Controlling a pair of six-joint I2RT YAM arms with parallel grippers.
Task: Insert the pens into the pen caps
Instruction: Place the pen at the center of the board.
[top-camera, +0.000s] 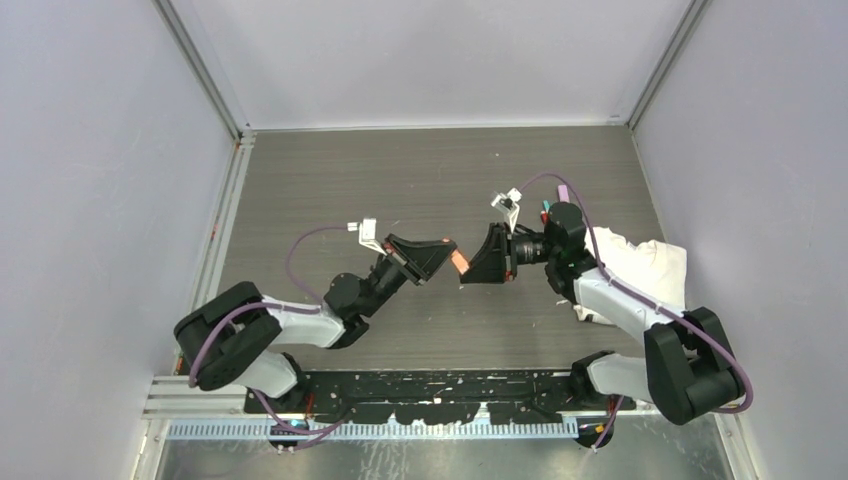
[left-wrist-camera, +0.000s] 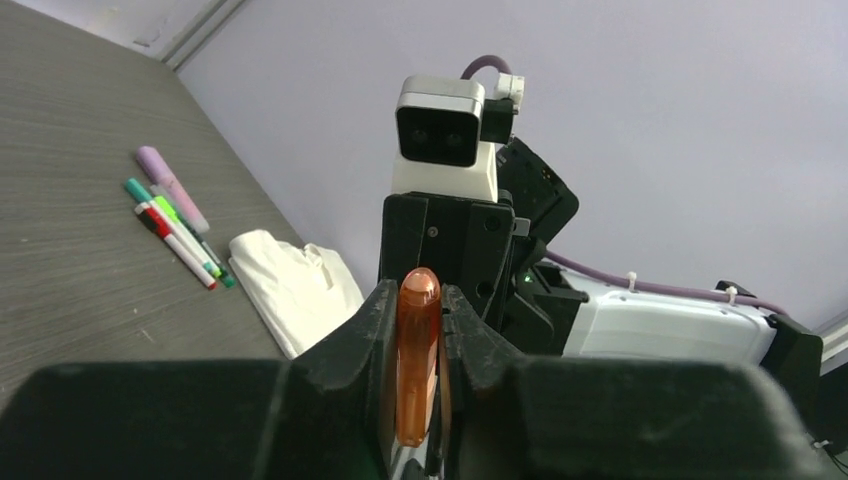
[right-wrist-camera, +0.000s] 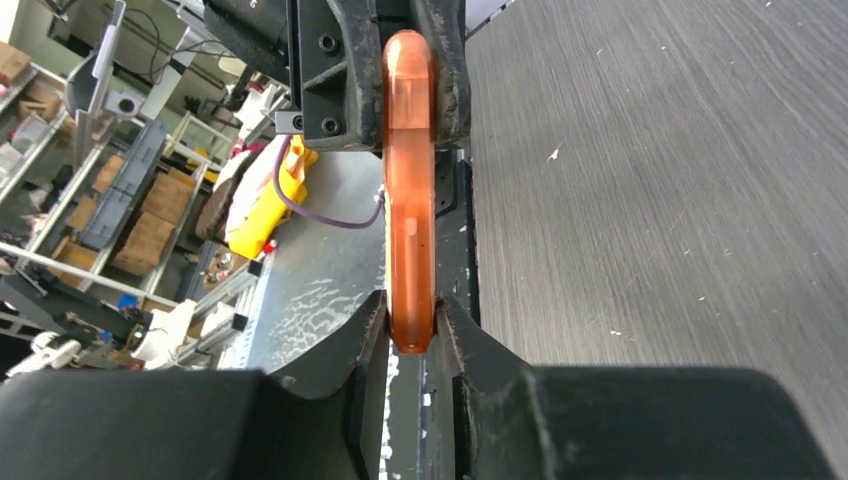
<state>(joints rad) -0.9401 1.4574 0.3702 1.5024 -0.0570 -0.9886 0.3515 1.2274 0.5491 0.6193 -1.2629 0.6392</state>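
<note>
Alignment matters most at this step: the orange pen (right-wrist-camera: 410, 180) is clamped at one end by the left end effector (top-camera: 440, 258) and at the other by the right end effector (top-camera: 480, 262), both closed on it in mid-air above the middle of the worktop (top-camera: 400, 170). The two should be pressed together along one straight axis, without twist, since any tilt would probably jam or bend the thin plastic. Where cap ends and pen begins cannot be told from these views. Other pens (left-wrist-camera: 175, 225) are laid side by side near a white cloth (left-wrist-camera: 295, 285) on the grey, wood-grained worktop, which is enclosed by pale walls (top-camera: 100, 150); cluttered shelving (right-wrist-camera: 90, 180) is seen beyond its near edge.
</note>
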